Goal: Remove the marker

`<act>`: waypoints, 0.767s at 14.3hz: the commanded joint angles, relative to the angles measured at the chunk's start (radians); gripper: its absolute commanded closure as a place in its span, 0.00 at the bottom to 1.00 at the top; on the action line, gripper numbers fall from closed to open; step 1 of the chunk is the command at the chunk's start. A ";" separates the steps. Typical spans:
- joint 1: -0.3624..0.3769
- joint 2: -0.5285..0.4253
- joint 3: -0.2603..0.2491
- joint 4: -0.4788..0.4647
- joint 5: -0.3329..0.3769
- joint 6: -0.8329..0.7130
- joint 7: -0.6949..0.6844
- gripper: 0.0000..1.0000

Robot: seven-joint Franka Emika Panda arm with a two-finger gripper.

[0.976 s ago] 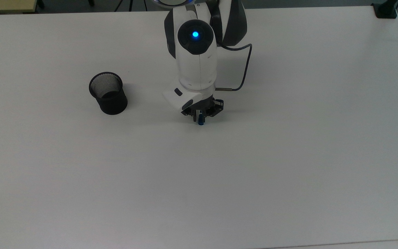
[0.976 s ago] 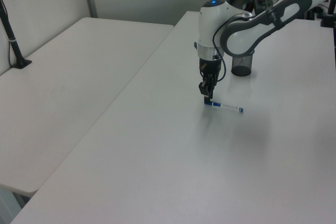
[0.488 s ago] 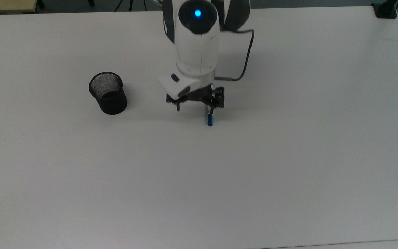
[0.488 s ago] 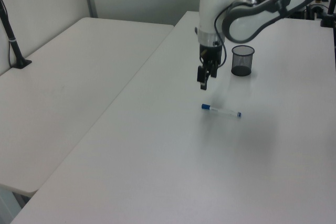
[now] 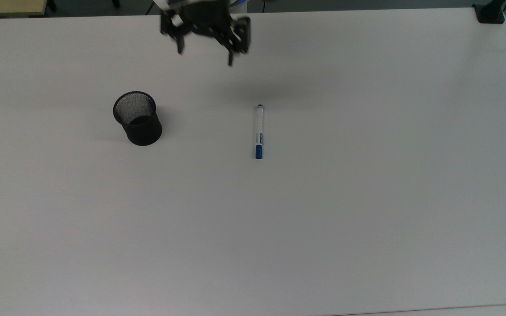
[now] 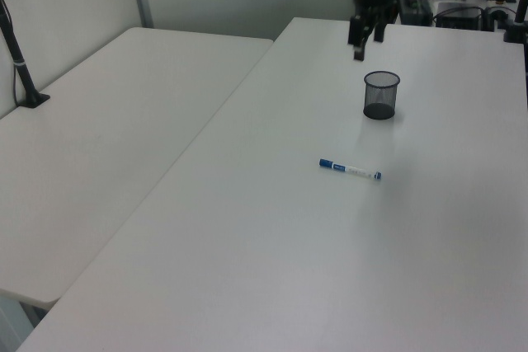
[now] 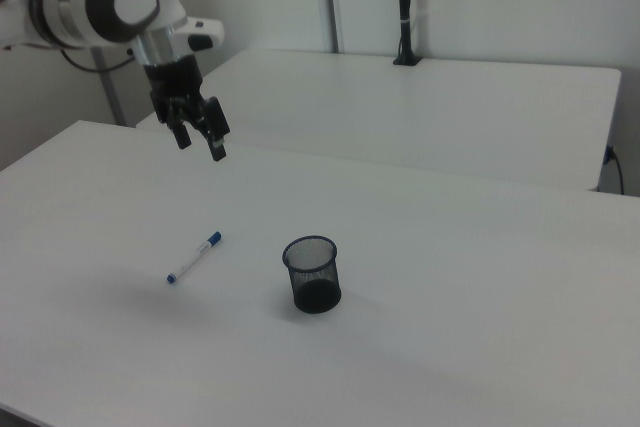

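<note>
The marker (image 5: 258, 131) lies flat on the white table (image 5: 367, 197), clear of all other items. In the top view it runs nearly straight up and down the frame, blue cap toward the bottom and small blue end toward the top. A blue label band sits on the white barrel just above the cap; its print is too small to read. In the left view the marker (image 6: 350, 170) lies with its cap to the left view's left. In the right view the marker (image 7: 194, 256) lies with its cap to the upper right.

The cup (image 5: 137, 118), black mesh, stands upright well apart from the marker, toward the top view's left. Its mouth is open and nothing stands in it. In the right view the cup (image 7: 312, 274) stands to the right of the marker.

The gripper (image 5: 204, 55) hangs high above the table, near the top edge of the top view. Its two fingers are spread apart and carry nothing. In the right view the gripper (image 7: 198, 139) hangs above and behind the marker, with no contact.
</note>
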 commanded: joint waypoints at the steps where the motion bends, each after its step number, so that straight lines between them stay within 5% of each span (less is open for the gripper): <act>1: 0.020 -0.083 -0.132 0.034 0.091 -0.137 -0.036 0.00; 3: 0.045 -0.113 -0.203 0.031 0.154 -0.145 -0.085 0.00; 11: 0.025 -0.094 -0.199 0.034 0.118 -0.062 -0.277 0.00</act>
